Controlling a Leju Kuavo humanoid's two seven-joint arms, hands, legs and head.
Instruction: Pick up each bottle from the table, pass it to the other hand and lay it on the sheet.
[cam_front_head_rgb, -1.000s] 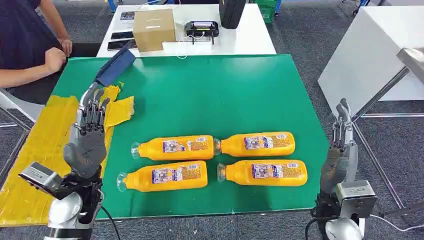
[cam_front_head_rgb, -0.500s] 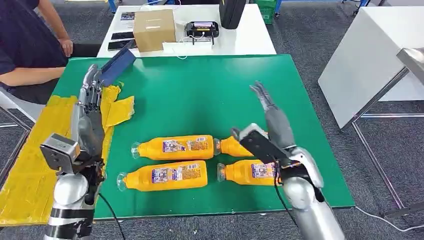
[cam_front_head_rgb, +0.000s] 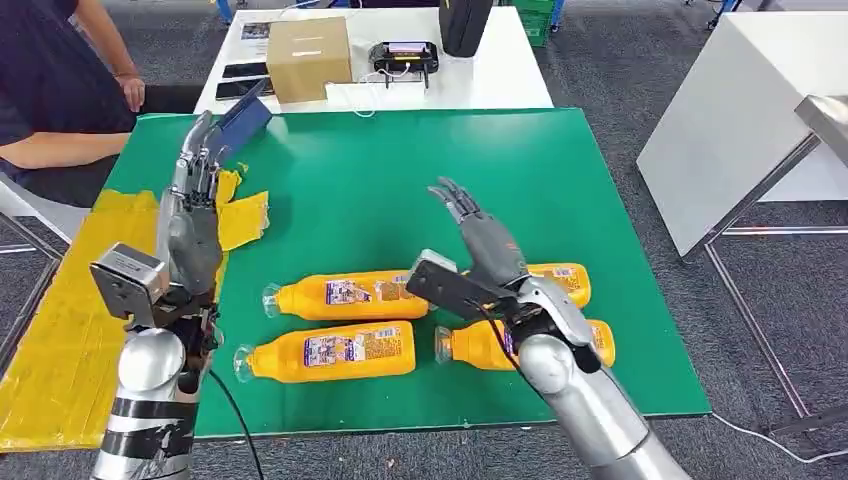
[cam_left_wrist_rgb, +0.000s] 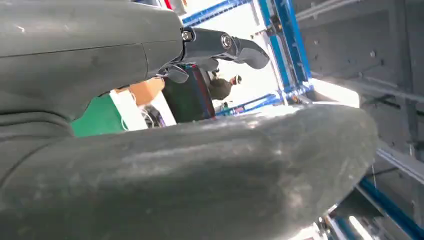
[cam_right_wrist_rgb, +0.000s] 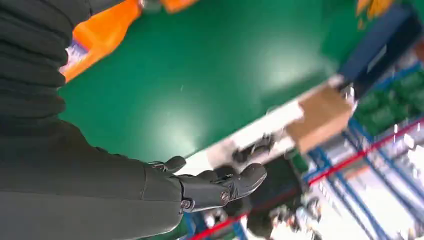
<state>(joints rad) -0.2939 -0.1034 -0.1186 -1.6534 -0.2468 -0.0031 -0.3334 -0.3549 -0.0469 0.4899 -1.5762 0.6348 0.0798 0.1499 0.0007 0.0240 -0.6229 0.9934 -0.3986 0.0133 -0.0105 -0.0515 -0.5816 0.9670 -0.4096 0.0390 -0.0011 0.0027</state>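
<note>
1. Hands first: our right hand (cam_front_head_rgb: 478, 240) is hovering over the middle of the green table (cam_front_head_rgb: 420, 170), fingers spread and slightly curled, holding nothing. In the right wrist view the same hand (cam_right_wrist_rgb: 210, 187) is showing empty fingers above the green surface.
2. Our left hand (cam_front_head_rgb: 192, 215) is standing raised at the left edge of the table, fingers straight and close together, also holding nothing, just above the yellow sheet (cam_front_head_rgb: 70, 300).
3. Four orange bottles are lying on the table in two rows. We are seeing the far left bottle (cam_front_head_rgb: 345, 295), the near left bottle (cam_front_head_rgb: 330, 350), the far right bottle (cam_front_head_rgb: 560, 280) and the near right bottle (cam_front_head_rgb: 480, 345), the last two partly covered by our right forearm.
4. All bottles are lying with the long axis across the table, caps pointing to our left, toward the sheet.
5. The important relation: the right pair is lying under and behind our right wrist, nearer to us than the fingertips. So we are judging that the right hand must draw back and go down to take one across its body.
6. No bottle is lying on the sheet yet; we are judging the task at its beginning.
</note>
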